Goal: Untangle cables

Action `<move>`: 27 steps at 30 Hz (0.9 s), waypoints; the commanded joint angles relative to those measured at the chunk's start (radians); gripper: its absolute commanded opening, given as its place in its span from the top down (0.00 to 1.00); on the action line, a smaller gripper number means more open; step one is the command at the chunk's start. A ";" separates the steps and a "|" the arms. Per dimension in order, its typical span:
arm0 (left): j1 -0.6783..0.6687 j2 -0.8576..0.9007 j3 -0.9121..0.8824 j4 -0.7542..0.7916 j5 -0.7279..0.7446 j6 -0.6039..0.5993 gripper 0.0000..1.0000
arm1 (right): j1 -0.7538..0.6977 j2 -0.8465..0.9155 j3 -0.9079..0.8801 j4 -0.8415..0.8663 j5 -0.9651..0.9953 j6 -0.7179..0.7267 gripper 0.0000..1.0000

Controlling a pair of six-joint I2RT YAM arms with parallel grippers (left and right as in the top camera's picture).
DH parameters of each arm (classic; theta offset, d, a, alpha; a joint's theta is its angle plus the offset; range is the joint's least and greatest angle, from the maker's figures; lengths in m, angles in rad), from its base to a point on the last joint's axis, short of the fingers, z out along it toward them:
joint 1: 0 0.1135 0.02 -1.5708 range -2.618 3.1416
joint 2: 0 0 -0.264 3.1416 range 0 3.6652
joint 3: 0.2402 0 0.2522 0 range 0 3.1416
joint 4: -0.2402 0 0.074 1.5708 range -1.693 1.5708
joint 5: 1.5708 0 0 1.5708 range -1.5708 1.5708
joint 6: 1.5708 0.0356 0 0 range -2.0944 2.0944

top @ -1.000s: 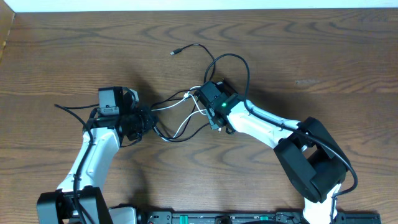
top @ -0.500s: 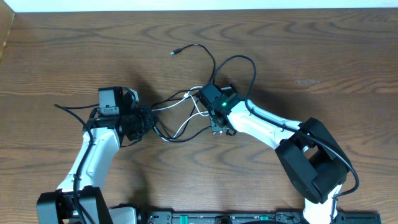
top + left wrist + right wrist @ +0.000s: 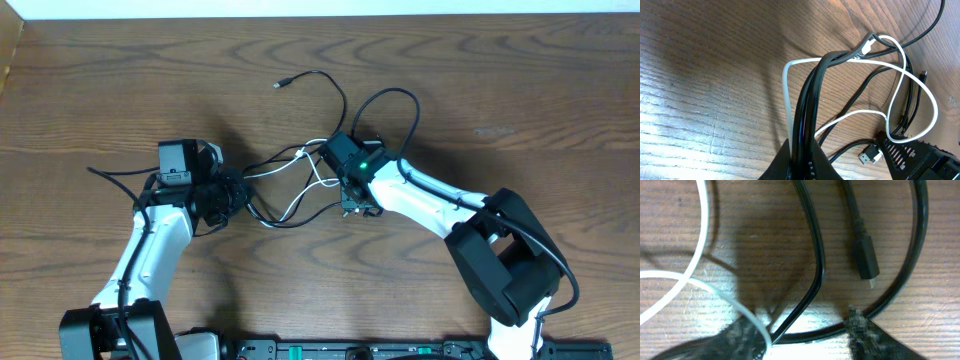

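A tangle of thin cables (image 3: 300,185) lies mid-table between my two arms. My left gripper (image 3: 236,196) is shut on a bundle of black cords and the white cord (image 3: 812,95), which run straight up out of its jaws (image 3: 801,160). The white cord (image 3: 920,85) loops out to the right, with a USB plug (image 3: 869,157) lying beside it. My right gripper (image 3: 346,186) points down into the tangle and is open (image 3: 805,335). A thin black cord (image 3: 815,265) and the white cord (image 3: 697,245) pass between its fingers (image 3: 867,335). A small black plug (image 3: 866,262) lies just beyond.
A black cord arcs in a tall loop (image 3: 395,95) above the right gripper. Another black cord runs up-left to a free plug end (image 3: 281,85). Bare wooden table (image 3: 520,90) surrounds the tangle. The thick arm wire (image 3: 110,175) trails left of the left arm.
The right gripper has shifted slightly right and down. The black loop above it has moved right. The left gripper has kept its hold and not moved.
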 commanded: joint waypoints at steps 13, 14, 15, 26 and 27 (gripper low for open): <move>0.004 0.004 -0.002 0.001 -0.012 0.002 0.92 | -0.018 0.001 -0.024 -0.007 0.000 0.038 0.01; 0.004 0.004 -0.002 0.001 -0.012 0.002 0.92 | -0.021 0.001 -0.024 -0.007 -0.001 0.039 0.01; 0.004 0.004 -0.002 0.001 -0.012 0.002 0.92 | -0.024 0.001 -0.024 -0.008 -0.001 0.042 0.01; 0.004 0.004 -0.002 0.001 -0.012 0.002 0.92 | -0.051 -0.028 0.019 -0.140 0.063 0.066 0.01; 0.004 0.004 -0.002 0.001 -0.012 0.002 0.92 | -0.051 -0.032 0.021 -0.139 0.061 0.063 0.01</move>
